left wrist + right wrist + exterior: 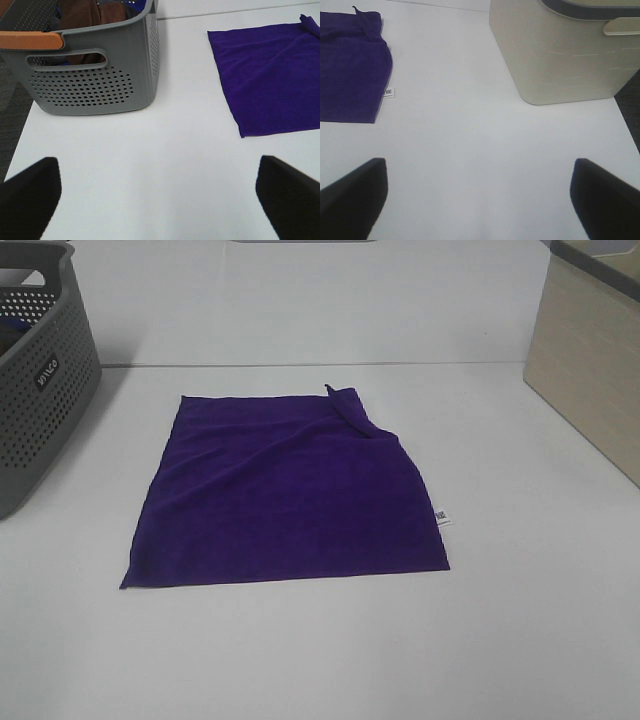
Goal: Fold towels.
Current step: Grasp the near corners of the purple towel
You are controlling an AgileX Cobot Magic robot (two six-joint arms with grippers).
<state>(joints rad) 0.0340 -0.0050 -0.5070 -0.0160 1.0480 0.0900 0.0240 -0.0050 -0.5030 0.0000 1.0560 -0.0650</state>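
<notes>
1. jaws: the left gripper [159, 175] stands spread as wide as it goes, with nothing between its dark fingers. the right gripper [479, 172] is likewise wide apart and empty. both hang over bare tabletop.
2. position of work: one deep purple towel [285, 490] lies spread flat at the middle of the white table [320, 670], clear of both grippers.
3. key relation: the towel lies ahead of and inward from each gripper. its near left corner faces the left arm, its near right corner the right arm. neither arm is clearly nearer, and neither shows in the high view.
4. axis: the towel is close to square, with no marked long axis. its near edge runs roughly along the table front, slightly skewed.
5. defects: the far right corner [350, 405] is turned over on itself, and a shallow ridge runs across the far half.
6. material: soft, matt, plain pile cloth. a small white tag [441, 517] juts from the right edge, close to the near corner.
7. surroundings: a grey perforated basket [40, 370] stands at the left, holding brown cloth [85, 15]. a smooth beige bin [590, 370] stands at the right.
8. judgement: folding is not yet begun.
</notes>
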